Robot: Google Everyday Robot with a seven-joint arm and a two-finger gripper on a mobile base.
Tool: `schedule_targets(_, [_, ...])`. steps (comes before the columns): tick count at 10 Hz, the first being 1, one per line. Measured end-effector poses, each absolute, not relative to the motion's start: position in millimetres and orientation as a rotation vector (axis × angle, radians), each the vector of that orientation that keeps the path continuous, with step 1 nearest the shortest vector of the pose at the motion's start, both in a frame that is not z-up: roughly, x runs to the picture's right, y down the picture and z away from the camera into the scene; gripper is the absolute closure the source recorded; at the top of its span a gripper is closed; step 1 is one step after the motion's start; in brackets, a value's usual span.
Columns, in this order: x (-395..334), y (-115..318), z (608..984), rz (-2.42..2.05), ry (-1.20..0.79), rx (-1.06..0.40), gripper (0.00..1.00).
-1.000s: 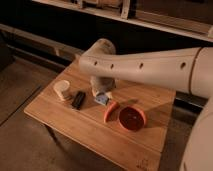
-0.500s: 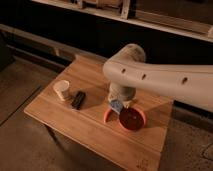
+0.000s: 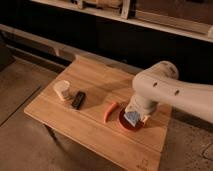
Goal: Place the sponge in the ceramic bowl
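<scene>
The blue-grey sponge [image 3: 132, 118] hangs at the tip of my gripper [image 3: 134, 114], which is shut on it. Both sit directly over the red-orange ceramic bowl [image 3: 124, 125] on the right part of the wooden table [image 3: 95, 132]. The sponge is over the bowl's dark red inside; I cannot tell how high, or whether it touches. My white arm [image 3: 160, 90] reaches in from the right and hides the bowl's far side.
A curved orange strip [image 3: 110, 111] lies just left of the bowl. Further left are a black flat oblong object [image 3: 78, 99] and a small cream cup [image 3: 62, 90]. Dark shelving runs behind the table, bare floor around it.
The arm has carried the sponge rightward from the table's middle to over the bowl.
</scene>
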State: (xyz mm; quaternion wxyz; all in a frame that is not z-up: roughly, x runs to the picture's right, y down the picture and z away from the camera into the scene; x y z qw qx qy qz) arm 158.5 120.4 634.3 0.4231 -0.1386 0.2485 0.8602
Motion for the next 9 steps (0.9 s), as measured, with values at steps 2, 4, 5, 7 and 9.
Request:
schedule_targets(2, [168, 113, 648, 2.123, 0.636, -0.364, 1.00])
schedule_targets(4, [166, 102, 663, 2.077, 0.641, -0.382, 1.00])
schedule_targets(5, [163, 97, 673, 2.056, 0.644, -0.395, 1.00])
schedule_targets(7, [151, 92, 689, 2.024, 0.642, -0.422, 1.00])
schedule_targets(9, [142, 96, 703, 2.011, 0.646, -0.449, 1.00])
